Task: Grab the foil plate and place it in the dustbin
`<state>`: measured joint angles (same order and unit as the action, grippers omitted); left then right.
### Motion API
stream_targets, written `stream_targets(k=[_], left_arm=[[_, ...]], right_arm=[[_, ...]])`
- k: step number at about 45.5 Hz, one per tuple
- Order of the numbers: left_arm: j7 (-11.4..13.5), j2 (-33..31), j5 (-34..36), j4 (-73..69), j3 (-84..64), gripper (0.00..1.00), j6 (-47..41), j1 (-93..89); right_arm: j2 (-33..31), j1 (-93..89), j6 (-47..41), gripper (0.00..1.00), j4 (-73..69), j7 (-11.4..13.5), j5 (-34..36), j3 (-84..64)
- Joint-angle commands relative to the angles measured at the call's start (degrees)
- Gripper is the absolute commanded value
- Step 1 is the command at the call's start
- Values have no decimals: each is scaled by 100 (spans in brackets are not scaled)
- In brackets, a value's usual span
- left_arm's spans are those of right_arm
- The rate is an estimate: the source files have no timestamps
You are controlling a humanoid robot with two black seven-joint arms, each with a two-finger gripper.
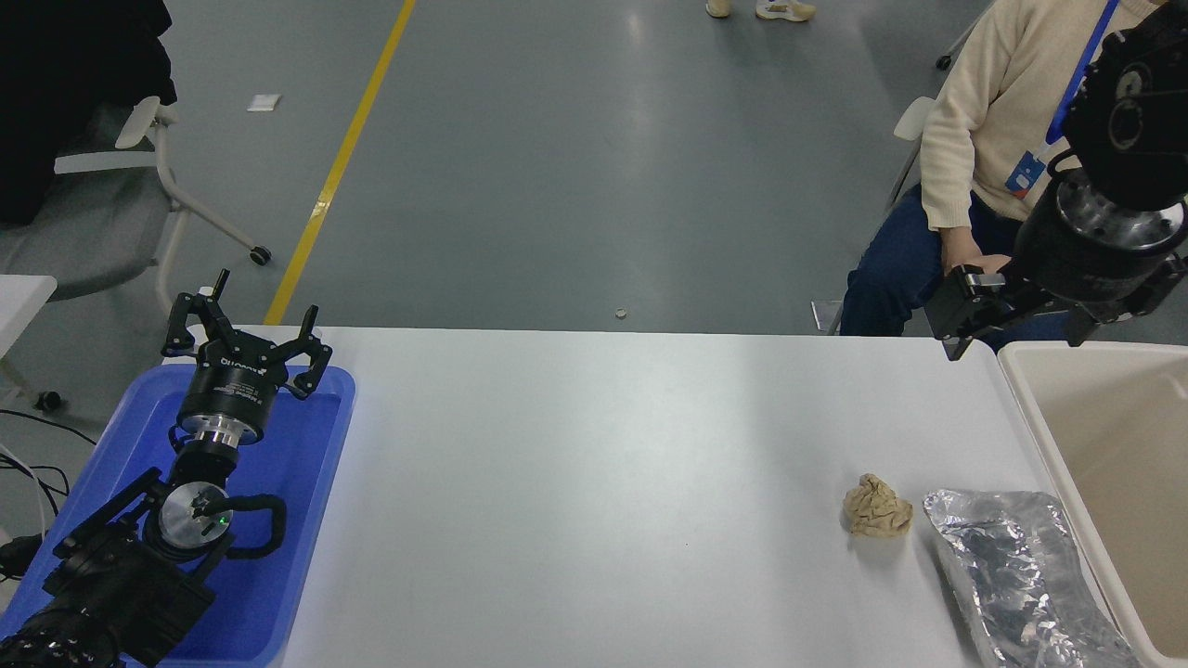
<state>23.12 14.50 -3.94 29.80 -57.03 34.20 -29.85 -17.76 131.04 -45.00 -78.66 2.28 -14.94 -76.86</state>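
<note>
The foil plate (pixel 1016 575), crumpled and shiny silver, lies flat on the white table (pixel 603 482) at the front right, next to the dustbin's left wall. The dustbin (pixel 1039 445), cream-beige with plain inner walls, stands at the table's right edge and is cut off by the picture. My right gripper (pixel 963 311) hangs high above the table's far right corner, pointing down, well above and behind the foil plate and holding nothing that I can see. My left gripper (pixel 246 339) is parked open over the blue tray at the lower left.
A small tan crumpled paper ball (pixel 877 507) lies just left of the foil plate. A blue plastic tray (pixel 306 520) sits at the table's left edge. A person in a cream sweater (pixel 984 121) sits behind the far right corner. A grey chair (pixel 111 213) stands at the far left.
</note>
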Motion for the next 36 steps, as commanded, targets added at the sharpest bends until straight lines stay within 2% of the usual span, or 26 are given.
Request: stream_targets(k=[1, 36], left_arm=[[-1, 0, 7, -1, 17, 100, -9, -3], [-1, 0, 7, -1, 8, 100, -10, -3]], right_arm=[[-87, 18, 0, 100, 0, 0, 0, 5], [-122, 71, 0, 100, 9, 0, 0, 5]])
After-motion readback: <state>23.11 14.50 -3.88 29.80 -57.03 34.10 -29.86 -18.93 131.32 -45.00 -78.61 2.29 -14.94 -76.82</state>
